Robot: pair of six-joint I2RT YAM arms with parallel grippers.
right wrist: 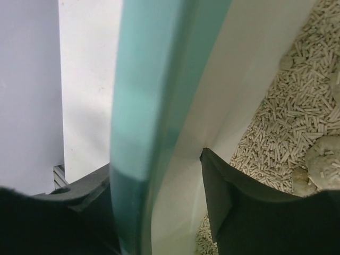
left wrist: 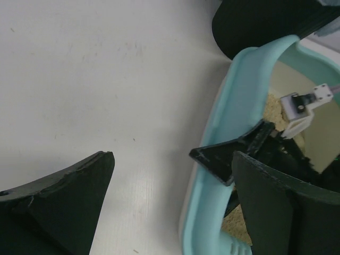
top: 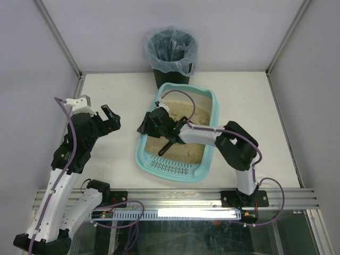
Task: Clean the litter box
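Note:
The light teal litter box (top: 171, 168) lies mid-table, filled with beige litter (right wrist: 297, 106) and clumps (right wrist: 324, 159). My right gripper (top: 149, 125) is at the box's left rim. In the right wrist view the gripper (right wrist: 156, 159) straddles the rim (right wrist: 143, 79), with one finger outside and one against the inner wall, shut on it. A small black scoop (top: 168, 146) lies in the litter just in front of that gripper. My left gripper (top: 111, 118) is open and empty over bare table left of the box. In its own view (left wrist: 172, 154) the rim (left wrist: 234, 106) shows just to the right.
A black round bin (top: 170, 53) with a bluish bag liner stands behind the box's far end and also shows in the left wrist view (left wrist: 255, 26). The white table (top: 106, 95) is walled by grey panels at the left, right and back.

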